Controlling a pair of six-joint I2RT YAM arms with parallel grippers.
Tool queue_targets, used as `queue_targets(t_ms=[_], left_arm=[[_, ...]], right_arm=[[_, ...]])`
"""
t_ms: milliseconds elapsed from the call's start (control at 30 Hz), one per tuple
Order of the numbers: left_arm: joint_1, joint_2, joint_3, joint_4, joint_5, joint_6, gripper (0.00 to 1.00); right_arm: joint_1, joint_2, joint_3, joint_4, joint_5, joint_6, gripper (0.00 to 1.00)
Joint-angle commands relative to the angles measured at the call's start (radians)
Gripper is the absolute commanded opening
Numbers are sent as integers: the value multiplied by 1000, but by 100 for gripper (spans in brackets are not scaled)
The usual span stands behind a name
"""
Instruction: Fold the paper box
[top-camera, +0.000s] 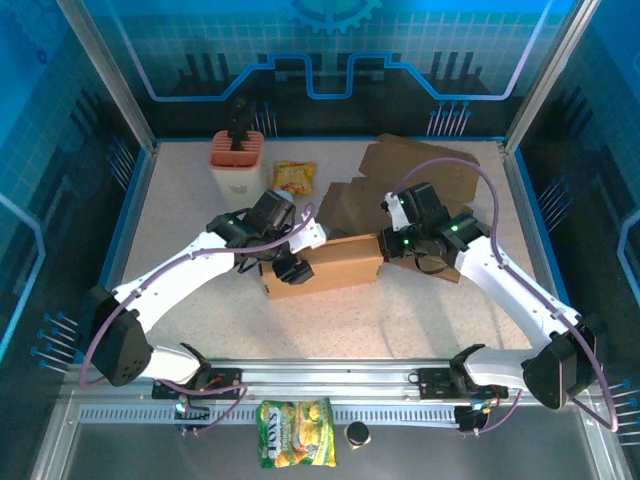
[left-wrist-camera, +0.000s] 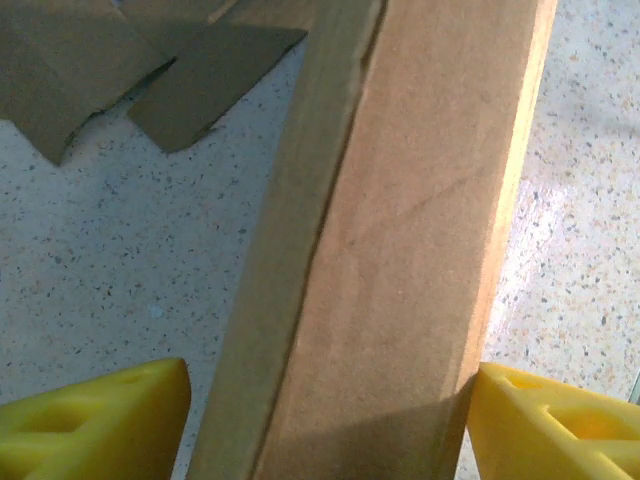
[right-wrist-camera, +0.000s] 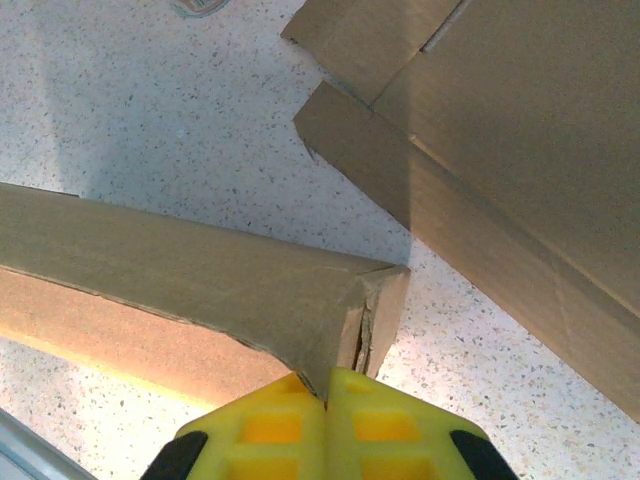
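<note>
- The paper box (top-camera: 325, 265) lies on its side on the counter (top-camera: 180, 220), a long closed tube of card with an arm at each end.
- The left hand (top-camera: 291, 266) stands wide astride the box's left end. One yellow pad (left-wrist-camera: 560, 420) touches the near edge, and the other sits just clear of the far face.
- The right hand (top-camera: 386, 245) is pressed shut at the box's right end corner. I cannot tell whether a sliver of card is caught between its tips.
- That right end shows a seam gaping slightly, so the end flap looks like the step in hand.
- To do it well, the left hand should probably close squarely on the walls without crushing them. The right hand can then push the flap flat along its crease.
- I cannot see into the box.
- Flat cardboard sheets (top-camera: 425, 165) lie just behind the box's right end.
- An orange holder (top-camera: 235, 175) stands behind the box's left end, well apart, with a dark tool (top-camera: 240, 120) upright in it.
- A yellow snack packet (top-camera: 294, 177) lies behind the box, beside that holder.
</note>
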Motion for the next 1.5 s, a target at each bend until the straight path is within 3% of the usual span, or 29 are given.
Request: queue_targets(t_ms=[0, 500, 667, 833, 900, 1000, 1167, 1467], left_arm=[[17, -53, -33, 35, 7, -60, 74], [108, -165, -66, 142, 104, -257, 79], [165, -219, -60, 148, 13, -374, 79], [266, -257, 33, -56, -52, -512, 53], [293, -267, 59, -154, -47, -542, 47], [293, -296, 67, -264, 18, -515, 44], [293, -376, 37, -345, 80, -508, 50], [293, -363, 5, -337, 22, -461, 51]], right_arm=[[33, -7, -21, -26, 59, 30, 0], [95, 37, 22, -55, 166, 99, 0], [115, 52, 51, -80, 215, 145, 0], [126, 67, 79, -108, 248, 183, 0], [129, 73, 85, -110, 247, 191, 0], [132, 82, 96, -113, 245, 200, 0], [136, 104, 118, -132, 248, 213, 0], [137, 106, 126, -136, 237, 212, 0]])
